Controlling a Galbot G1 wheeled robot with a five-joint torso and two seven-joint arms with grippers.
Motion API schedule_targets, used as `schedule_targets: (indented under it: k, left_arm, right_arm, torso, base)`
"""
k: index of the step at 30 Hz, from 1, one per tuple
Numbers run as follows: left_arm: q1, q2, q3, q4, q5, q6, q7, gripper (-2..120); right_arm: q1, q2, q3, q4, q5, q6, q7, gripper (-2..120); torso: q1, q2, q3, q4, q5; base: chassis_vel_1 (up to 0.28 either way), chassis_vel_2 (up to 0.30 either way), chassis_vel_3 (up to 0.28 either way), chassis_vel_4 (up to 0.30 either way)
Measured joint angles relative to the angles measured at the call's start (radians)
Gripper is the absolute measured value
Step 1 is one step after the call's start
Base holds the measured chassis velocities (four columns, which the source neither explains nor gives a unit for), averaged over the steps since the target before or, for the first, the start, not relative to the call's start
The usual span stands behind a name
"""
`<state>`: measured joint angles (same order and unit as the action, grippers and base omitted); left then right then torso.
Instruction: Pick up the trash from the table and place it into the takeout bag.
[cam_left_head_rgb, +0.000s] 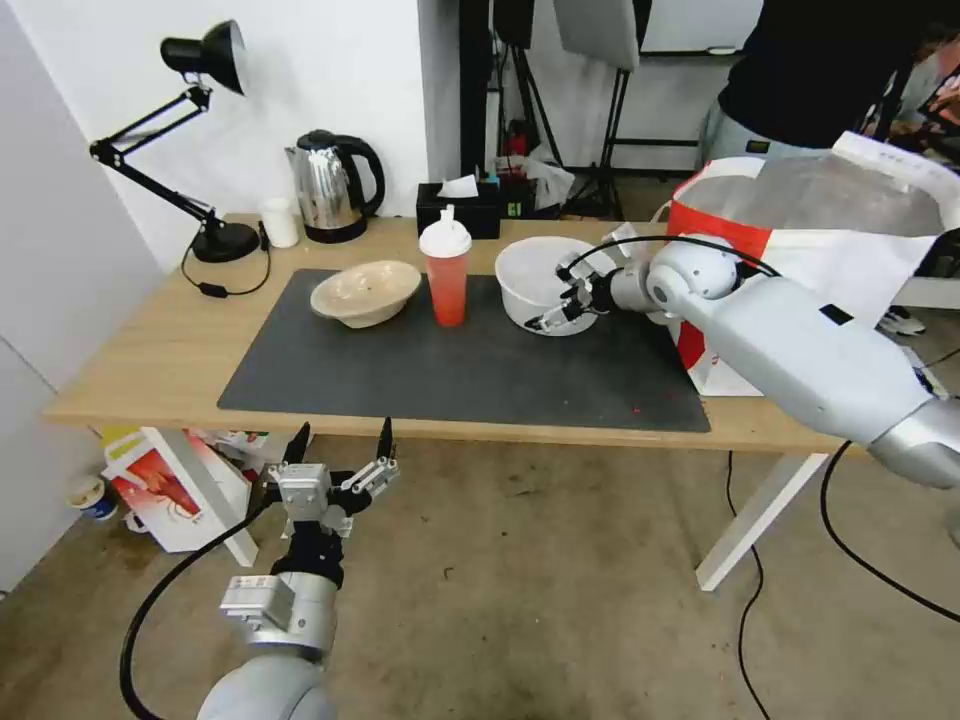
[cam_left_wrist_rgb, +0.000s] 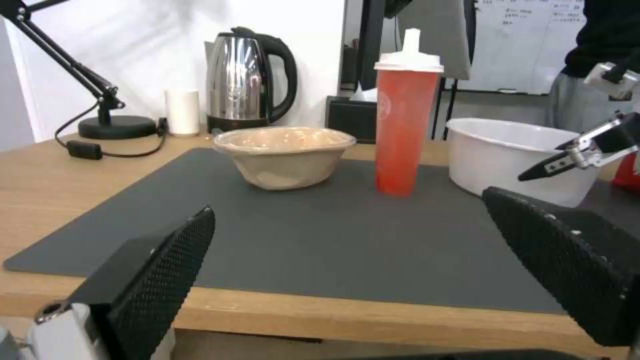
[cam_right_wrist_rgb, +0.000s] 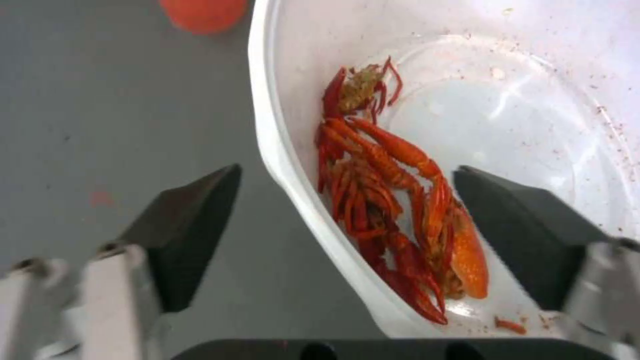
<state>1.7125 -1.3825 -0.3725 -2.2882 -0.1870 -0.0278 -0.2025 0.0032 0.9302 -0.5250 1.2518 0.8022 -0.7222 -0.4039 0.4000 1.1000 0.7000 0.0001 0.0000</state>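
Right gripper poised at the near rim of the white bowl, jaws spread wide and straddling the wall, one finger inside, one outside, gripping nothing yet. Inside the bowl, red crayfish shells. Beside it on the grey mat, the red cup upright under its white lid, then the beige bowl farther to the left. At the table's right end, the red-and-white takeout bag, mouth open, foil lining showing. Left gripper held low in front of the table's near edge, fingers wide apart and empty. Along the back edge, a kettle, a desk lamp and a black tissue box.
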Motion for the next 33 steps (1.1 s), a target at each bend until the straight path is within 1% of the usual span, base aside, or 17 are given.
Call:
schedule_targets:
  k: [1,2,4,5,8,9,11,12,13,16,18,19,20,22,23,24,33]
  left_arm:
    - [0.0,0.0,0.0,0.0,0.0,0.0,0.0,100]
    - [0.0,0.0,0.0,0.0,0.0,0.0,0.0,100]
    - [-0.001,0.001,0.001,-0.003,-0.001,0.0,-0.001,100]
    - [-0.001,0.001,0.001,-0.003,-0.001,0.0,-0.001,100]
    - [-0.003,0.001,0.003,-0.003,-0.003,0.0,-0.001,100]
    - [-0.003,0.001,0.003,-0.003,-0.003,0.0,-0.001,100]
    - [-0.004,0.001,0.004,-0.004,-0.004,0.0,-0.001,100]
    - [-0.004,0.002,0.004,-0.004,-0.005,0.0,-0.002,100]
    - [-0.004,0.002,0.004,-0.004,-0.005,0.0,-0.002,100]
    - [-0.006,0.002,0.004,-0.006,-0.007,0.0,-0.003,100]
    - [-0.006,0.002,0.004,-0.007,-0.007,0.0,-0.003,100]
    - [-0.006,0.002,0.003,-0.007,-0.008,0.0,-0.003,100]
    - [-0.006,0.002,0.003,-0.007,-0.008,0.0,-0.003,100]
    - [-0.007,0.002,0.002,-0.007,-0.009,0.0,-0.003,100]
    - [-0.007,0.002,0.002,-0.007,-0.009,0.0,-0.003,100]
    - [-0.008,0.003,0.001,-0.008,-0.011,0.0,-0.003,100]
    - [-0.008,0.002,0.0,-0.01,-0.014,-0.001,-0.004,100]
  right_arm:
    - [0.0,0.0,0.0,0.0,0.0,0.0,0.0,81]
    - [0.0,0.001,0.0,-0.002,0.001,0.0,0.0,78]
    - [0.0,0.005,-0.001,-0.005,0.004,0.0,0.001,65]
    - [0.0,0.005,-0.001,-0.005,0.004,0.0,0.001,65]
    - [0.001,0.01,-0.004,-0.009,0.007,0.0,0.0,52]
    - [0.001,0.01,-0.004,-0.009,0.007,0.0,0.0,52]
    - [0.003,0.013,-0.006,-0.01,0.008,0.0,-0.001,44]
    - [0.004,0.015,-0.01,-0.013,0.009,0.0,-0.002,39]
    - [0.004,0.015,-0.01,-0.013,0.009,0.0,-0.002,39]
    - [0.005,0.021,-0.015,-0.017,0.01,0.0,-0.004,24]
    - [0.005,0.022,-0.015,-0.017,0.01,0.0,-0.004,22]
    - [0.006,0.025,-0.017,-0.018,0.011,0.0,-0.004,12]
    - [0.006,0.025,-0.017,-0.018,0.011,0.0,-0.004,12]
    - [0.009,0.03,-0.019,-0.022,0.012,0.0,-0.004,3]
    - [0.009,0.03,-0.019,-0.022,0.012,0.0,-0.004,3]
    - [0.011,0.032,-0.019,-0.023,0.014,0.001,-0.003,0]
    - [0.015,0.036,-0.025,-0.024,0.036,0.001,0.011,0]
  torso:
    - [0.0,0.0,0.0,0.0,0.0]
    - [0.0,0.0,0.0,-0.0001,0.0]
    - [0.0,0.0,0.0,-0.0001,0.0]
    - [0.0,0.0,0.0,-0.0001,0.0]
    - [0.0,0.0,0.0,-0.0002,0.0]
    - [0.0,0.0,0.0,-0.0002,0.0]
    - [0.0,0.0,0.0,-0.0001,0.0]
    - [0.0,0.0,0.0,-0.0001,0.0]
    - [0.0,0.0,0.0,-0.0001,0.0]
    - [0.0,0.0,0.0,-0.0002,0.0]
    - [0.0,0.0,0.0,-0.0001,0.0]
    - [0.0,0.0,0.0,-0.0002,0.0]
    - [0.0,0.0,0.0,-0.0002,0.0]
    - [0.0,0.0,0.0,-0.0001,0.0]
    - [0.0,0.0,0.0,-0.0001,0.0]
    - [0.0,0.0,0.0,-0.0002,-0.0001]
    - [0.0,0.0,0.0,-0.0002,0.0]
  base:
    - [0.0,0.0,0.0,0.0]
    - [0.0,0.0,0.0,0.0]
    - [0.0,0.0,0.0,0.0]
    - [0.0,0.0,0.0,0.0]
    - [0.0,0.0,0.0,0.0]
    - [0.0,0.0,0.0,0.0]
    - [0.0,0.0,0.0,0.0]
    - [0.0,0.0,0.0,0.0]
    - [0.0,0.0,0.0,0.0]
    - [0.0,0.0,0.0,0.0]
    - [0.0,0.0,0.0,0.0]
    - [0.0,0.0,0.0,0.0]
    - [0.0,0.0,0.0,0.0]
    - [0.0,0.0,0.0,0.0]
    - [0.0,0.0,0.0,0.0]
    - [0.0,0.0,0.0,0.0]
    - [0.0,0.0,0.0,0.0]
